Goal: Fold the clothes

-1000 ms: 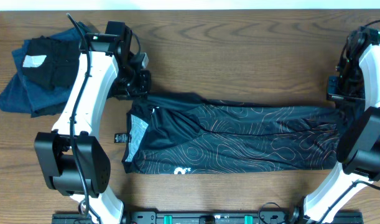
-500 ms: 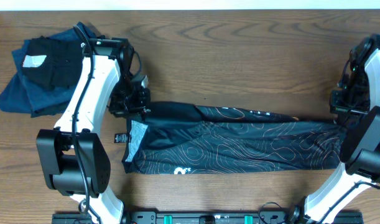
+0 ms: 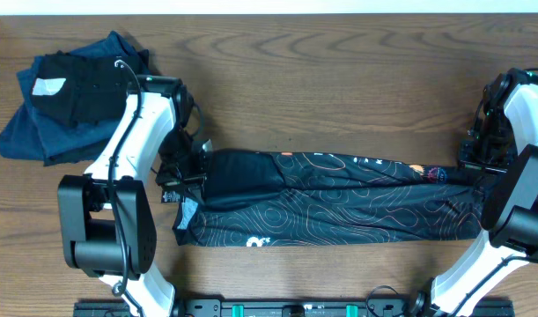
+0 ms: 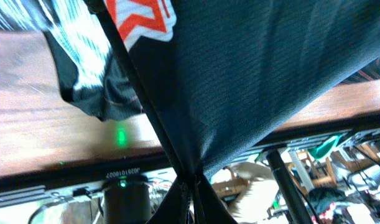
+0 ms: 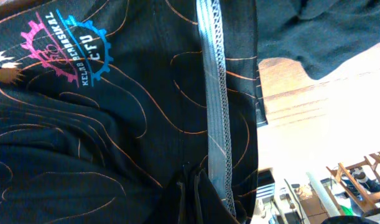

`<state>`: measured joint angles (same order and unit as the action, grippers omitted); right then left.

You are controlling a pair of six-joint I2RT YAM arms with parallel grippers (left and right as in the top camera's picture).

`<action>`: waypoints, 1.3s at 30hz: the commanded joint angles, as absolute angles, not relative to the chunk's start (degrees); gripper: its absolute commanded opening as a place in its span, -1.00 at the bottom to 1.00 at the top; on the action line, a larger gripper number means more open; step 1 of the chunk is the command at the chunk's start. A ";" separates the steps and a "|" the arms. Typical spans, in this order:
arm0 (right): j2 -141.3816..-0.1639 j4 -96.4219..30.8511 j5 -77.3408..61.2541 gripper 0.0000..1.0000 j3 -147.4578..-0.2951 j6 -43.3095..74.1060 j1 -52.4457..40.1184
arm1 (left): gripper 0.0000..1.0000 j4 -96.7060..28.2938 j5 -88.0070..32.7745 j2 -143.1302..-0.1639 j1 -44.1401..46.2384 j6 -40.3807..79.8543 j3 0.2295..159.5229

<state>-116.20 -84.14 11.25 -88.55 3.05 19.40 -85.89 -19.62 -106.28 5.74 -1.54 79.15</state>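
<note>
At centre, T-shirt [image 3: 339, 207] now seems folded narrower.

Across the upper middle of the overhead view the desk [image 3: 339, 79] lies bare from arm to arm, the widest passage. The shirt [image 3: 339, 207] spans the middle band, taut between the left gripper [image 3: 194, 169] and right gripper [image 3: 474, 165], both clamped on it, barring any low crossing. A pile [image 3: 66, 101] fills the upper left; the left arm [image 3: 132, 132] crosses its right edge. Below the shirt only a narrow bare strip runs before the rail [image 3: 295, 308]. The right arm [image 3: 524, 176] blocks the right edge.
</note>
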 commanded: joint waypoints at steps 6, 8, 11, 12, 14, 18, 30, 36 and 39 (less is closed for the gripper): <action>-114.98 -84.01 13.74 -0.92 -88.27 5.13 21.23 | -0.88 -87.20 -20.62 -105.38 5.58 -2.15 76.90; -114.98 -84.36 13.74 -0.91 -88.27 5.13 21.50 | -0.88 -87.33 -20.60 -105.32 5.58 -2.13 76.88; -114.98 -84.68 13.69 -0.90 -88.27 5.13 21.52 | -0.88 -87.85 -20.58 -105.32 5.58 -2.13 76.86; -114.98 -84.77 13.63 -0.88 -88.27 5.13 21.52 | -0.88 -87.90 -20.58 -105.32 5.58 -2.13 76.86; -114.98 -85.17 13.45 -0.84 -88.27 5.13 21.54 | -0.88 -87.85 -20.58 -105.32 5.58 -2.13 76.86; -114.98 -85.76 13.45 -0.83 -88.27 5.13 21.52 | -0.88 -87.31 -20.58 -105.32 5.58 -2.13 76.86; -114.98 -87.92 12.95 -0.67 -88.27 5.58 21.52 | -0.85 -79.96 -20.56 -105.34 5.58 0.93 76.86; -114.98 -87.90 11.75 -0.64 -88.27 5.54 21.52 | -0.49 -74.50 -20.53 -105.43 5.58 5.06 76.82; -114.98 -87.70 11.22 -0.64 -88.27 5.54 21.52 | -0.39 -71.72 -20.21 -105.69 5.56 5.34 76.82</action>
<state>-116.20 -87.79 11.94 -88.42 4.58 20.86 -72.66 -20.08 -106.28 5.72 3.64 77.17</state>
